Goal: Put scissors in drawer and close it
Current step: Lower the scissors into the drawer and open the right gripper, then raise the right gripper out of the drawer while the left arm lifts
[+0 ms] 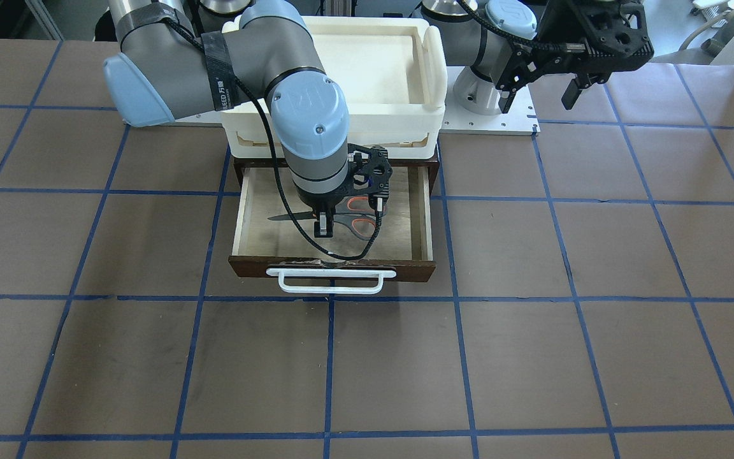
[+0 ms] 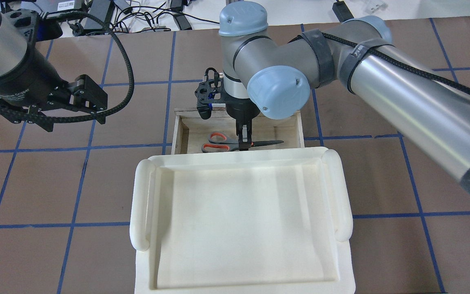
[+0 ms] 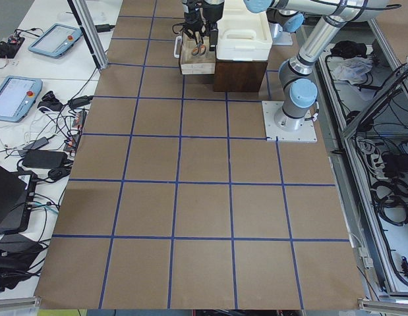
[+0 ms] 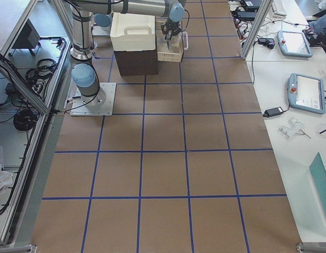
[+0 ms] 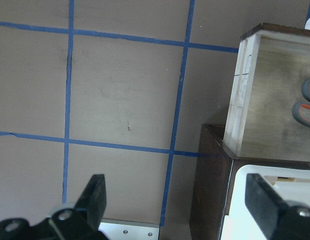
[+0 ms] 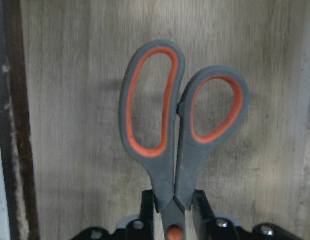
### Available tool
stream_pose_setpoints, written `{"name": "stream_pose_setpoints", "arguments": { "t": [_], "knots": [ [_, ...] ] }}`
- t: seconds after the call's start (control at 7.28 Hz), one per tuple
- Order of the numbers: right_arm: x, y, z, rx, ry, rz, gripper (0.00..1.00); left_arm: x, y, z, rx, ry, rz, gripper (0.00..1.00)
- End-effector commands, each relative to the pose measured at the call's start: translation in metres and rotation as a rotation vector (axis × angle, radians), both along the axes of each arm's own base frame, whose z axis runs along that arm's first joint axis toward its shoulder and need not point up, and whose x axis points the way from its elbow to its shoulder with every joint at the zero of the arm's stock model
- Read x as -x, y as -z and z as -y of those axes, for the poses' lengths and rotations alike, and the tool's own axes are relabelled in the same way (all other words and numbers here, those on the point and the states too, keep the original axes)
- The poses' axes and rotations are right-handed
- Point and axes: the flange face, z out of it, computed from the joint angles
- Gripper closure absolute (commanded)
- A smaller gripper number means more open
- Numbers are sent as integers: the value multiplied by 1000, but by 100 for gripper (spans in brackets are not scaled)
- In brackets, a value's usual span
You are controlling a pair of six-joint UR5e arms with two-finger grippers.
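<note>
The scissors point(image 1: 359, 224), grey handles lined orange-red and dark blades, are inside the open wooden drawer point(image 1: 240, 217) with the dark front and white bar handle point(image 1: 332, 281). My right gripper point(image 1: 322, 227) reaches straight down into the drawer and is shut on the scissors near their pivot. The right wrist view shows the fingers point(image 6: 147, 205) on both sides of the scissors point(image 6: 165, 150), over the plywood floor. The overhead view shows the same grip point(image 2: 243, 143). My left gripper point(image 2: 95, 100) is open and empty, held above the table beside the drawer unit point(image 5: 240, 100).
A white plastic tray point(image 2: 141, 204) sits on top of the dark cabinet, above the drawer. The brown table has a blue tape grid point(image 1: 329, 357). The arms' white base plates point(image 1: 520, 121) lie behind the cabinet.
</note>
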Motion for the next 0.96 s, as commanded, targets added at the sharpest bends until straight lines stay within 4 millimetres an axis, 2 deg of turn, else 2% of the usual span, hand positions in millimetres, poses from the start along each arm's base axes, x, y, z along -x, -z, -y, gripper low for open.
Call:
{"name": "stream_pose_setpoints", "arguments": {
  "t": [0.0,0.14,0.27,0.41,0.55,0.69,0.82],
  "knots": [
    [-1,-4,-1,4,6,7,32,0,-1,-1,-2,0,-2,0],
    [3,-12,3,20,20,10,8,1,-1,-1,-1,-4,-10,0],
    [4,-25,1,42,38,14,1,1,0,-1,-6,-1,-5,0],
    [14,-45,1,74,141,8,1,0,1,-1,-8,0,-1,0],
    [32,-78,5,119,336,4,1,-1,1,0,-8,-2,1,0],
    [71,-110,18,158,598,-3,0,-5,3,4,-9,46,39,0],
    [114,-126,32,166,847,-15,0,-8,5,17,-20,45,52,0]
  ]
}}
